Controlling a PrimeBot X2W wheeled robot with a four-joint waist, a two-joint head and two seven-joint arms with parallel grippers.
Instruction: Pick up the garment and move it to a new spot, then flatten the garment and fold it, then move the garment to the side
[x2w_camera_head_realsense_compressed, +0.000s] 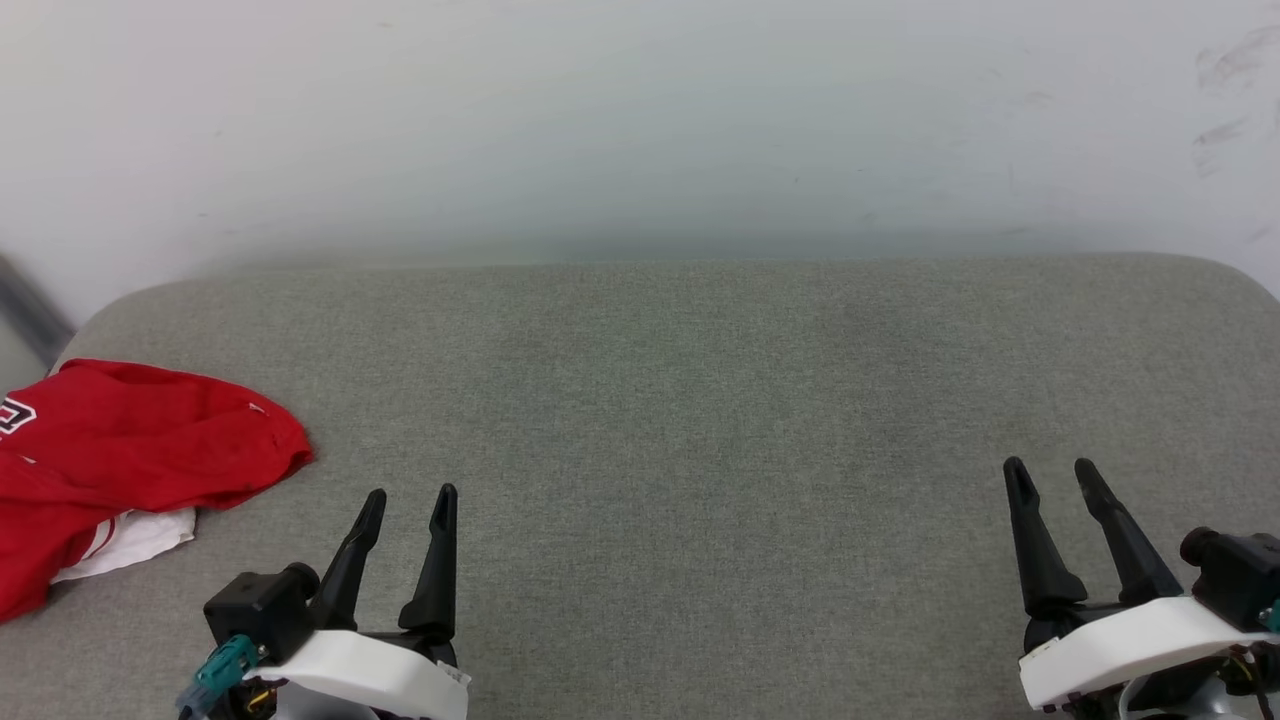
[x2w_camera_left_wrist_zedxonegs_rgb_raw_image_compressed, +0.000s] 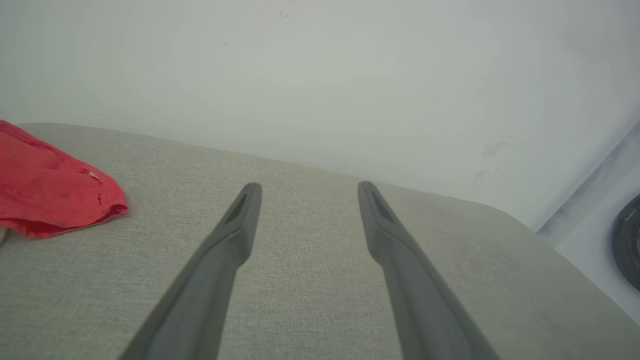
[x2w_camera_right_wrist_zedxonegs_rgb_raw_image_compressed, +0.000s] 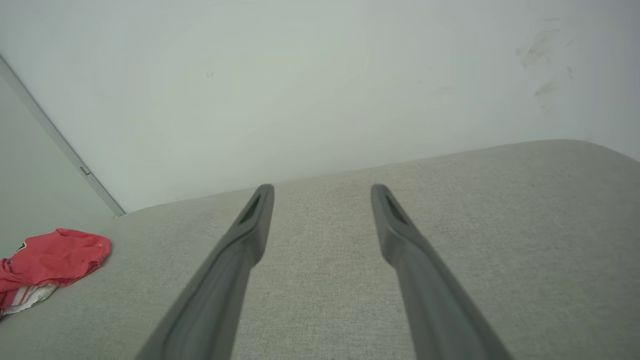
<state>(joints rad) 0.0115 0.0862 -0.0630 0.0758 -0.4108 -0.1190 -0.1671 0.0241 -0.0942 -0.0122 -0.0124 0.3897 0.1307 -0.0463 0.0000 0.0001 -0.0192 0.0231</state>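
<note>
One crumpled red garment (x2w_camera_head_realsense_compressed: 130, 450), white sleeve showing, partial black lettering

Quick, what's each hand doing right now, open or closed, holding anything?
The left hand is open and empty; the jersey lies apart, off to its left.
The right hand is open and empty.

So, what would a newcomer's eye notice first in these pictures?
The crumpled red jersey garment with a white sleeve stands out, bunched at the left edge of the grey fabric-covered surface. Next come the left gripper at the lower left and the right gripper at the lower right, both open, empty and apart from the garment.
</note>
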